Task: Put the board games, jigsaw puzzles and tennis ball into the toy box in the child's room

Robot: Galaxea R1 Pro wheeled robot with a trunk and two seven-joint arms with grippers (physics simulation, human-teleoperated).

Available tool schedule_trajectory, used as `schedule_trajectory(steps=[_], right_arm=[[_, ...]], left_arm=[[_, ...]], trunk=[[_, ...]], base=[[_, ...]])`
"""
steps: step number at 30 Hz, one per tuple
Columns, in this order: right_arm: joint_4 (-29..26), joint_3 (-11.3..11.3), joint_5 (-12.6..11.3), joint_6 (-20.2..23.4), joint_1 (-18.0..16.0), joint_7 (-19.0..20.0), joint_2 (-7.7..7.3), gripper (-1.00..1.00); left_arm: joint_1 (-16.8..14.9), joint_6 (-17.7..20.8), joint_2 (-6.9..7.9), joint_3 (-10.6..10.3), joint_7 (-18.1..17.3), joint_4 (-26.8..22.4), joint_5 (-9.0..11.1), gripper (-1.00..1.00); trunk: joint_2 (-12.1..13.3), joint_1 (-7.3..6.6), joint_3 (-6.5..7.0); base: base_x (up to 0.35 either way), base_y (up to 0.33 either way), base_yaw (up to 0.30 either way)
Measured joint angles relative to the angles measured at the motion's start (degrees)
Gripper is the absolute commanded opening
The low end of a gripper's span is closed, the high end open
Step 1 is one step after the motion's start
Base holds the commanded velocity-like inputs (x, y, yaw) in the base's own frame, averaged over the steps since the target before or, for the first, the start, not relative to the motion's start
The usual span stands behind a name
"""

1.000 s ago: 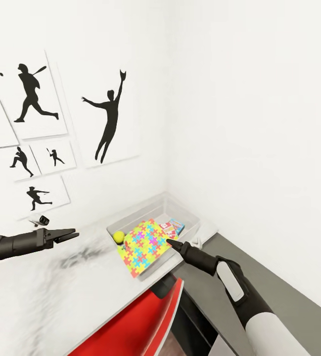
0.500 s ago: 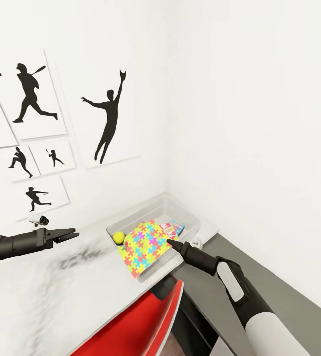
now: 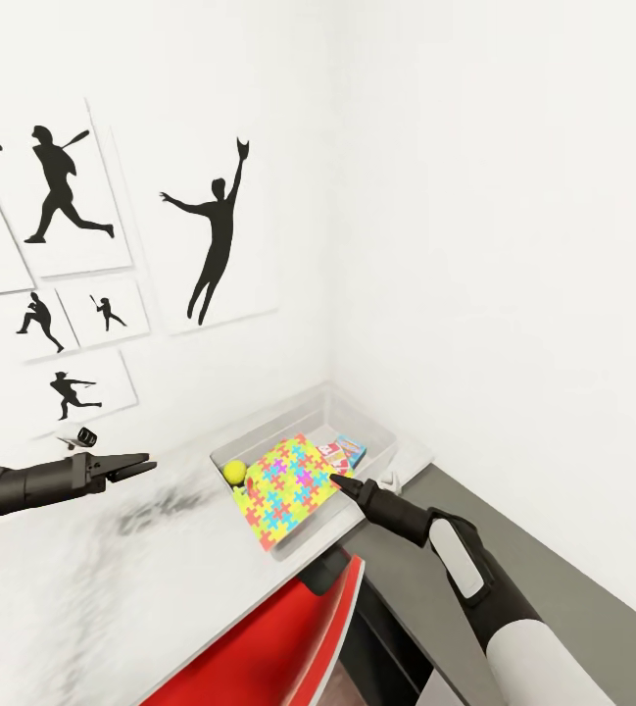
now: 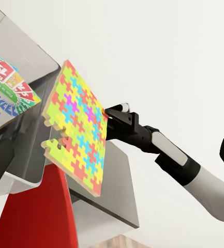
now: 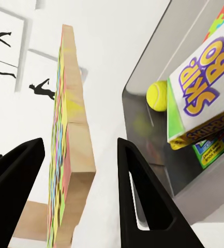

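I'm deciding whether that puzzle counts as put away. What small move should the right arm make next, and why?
Probably nudge the jigsaw puzzle further into the toy box. It leans tilted over the near rim, one corner hanging outside. The right gripper sits at its edge, jaws open around the sheet, so a short push toward the tennis ball should seat it.

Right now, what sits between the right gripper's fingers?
The jigsaw puzzle, edge-on between the open right gripper fingers in the right wrist view, leaning over the toy box rim.
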Motion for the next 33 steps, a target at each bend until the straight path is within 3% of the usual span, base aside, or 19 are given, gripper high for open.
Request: schedule_trajectory(steps=[27,33], right_arm=[[-0.05,0.01,-0.25,0.14,0.0,0.07,0.0,-1.0],[-0.1,-0.18,-0.52,3.23,-0.62,-0.43,-0.04,-1.0]], left_arm=[[0.0,0.0,0.02,0.0,-0.03,0.0,0.0,1.0],[0.0,-0.02,-0.45,-0.13,0.04,0.0,0.03,1.0]], trunk=[[0.0,0.0,0.0],[0.0,0.0,0.0]], base=[[0.019,0.0,0.0],[0.001,0.0,0.0]])
